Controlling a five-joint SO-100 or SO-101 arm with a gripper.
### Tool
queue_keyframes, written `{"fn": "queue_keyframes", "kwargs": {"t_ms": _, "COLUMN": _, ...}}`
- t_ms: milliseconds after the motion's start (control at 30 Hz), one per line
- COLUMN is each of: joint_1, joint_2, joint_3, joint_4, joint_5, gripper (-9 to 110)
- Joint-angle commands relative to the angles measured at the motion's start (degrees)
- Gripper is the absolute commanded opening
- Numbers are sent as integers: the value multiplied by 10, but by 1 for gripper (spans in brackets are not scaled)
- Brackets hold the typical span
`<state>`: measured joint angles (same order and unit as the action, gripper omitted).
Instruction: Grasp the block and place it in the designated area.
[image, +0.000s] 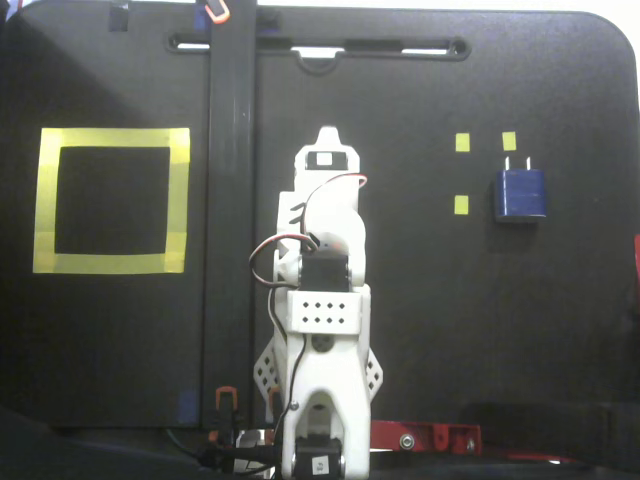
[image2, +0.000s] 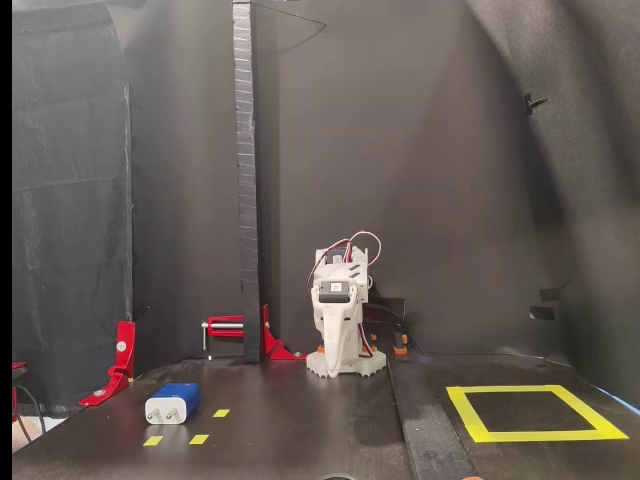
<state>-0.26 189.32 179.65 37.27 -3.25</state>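
Bare black worktop (image: 430, 300) lies open on every side of the block (image: 520, 194), with only three flat yellow markers (image: 461, 204) beside it, so nothing tall crowds an approach there. On the side of the folded arm (image: 322, 300) away from the designated area (image: 110, 200) stands an upright black post (image2: 245, 180), fixed by a red clamp (image2: 240, 330) near the arm's base. The yellow frame's interior is bare.
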Motion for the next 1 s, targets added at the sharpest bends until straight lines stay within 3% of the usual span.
{"fn": "queue_keyframes", "kwargs": {"t_ms": 0, "joint_1": -4, "joint_2": 3, "joint_3": 4, "joint_4": -61, "joint_5": -4, "gripper": 0}}
{"fn": "queue_keyframes", "kwargs": {"t_ms": 567, "joint_1": -3, "joint_2": 3, "joint_3": 4, "joint_4": -298, "joint_5": -4, "gripper": 0}}
{"fn": "queue_keyframes", "kwargs": {"t_ms": 967, "joint_1": 11, "joint_2": 3, "joint_3": 4, "joint_4": -312, "joint_5": -4, "gripper": 0}}
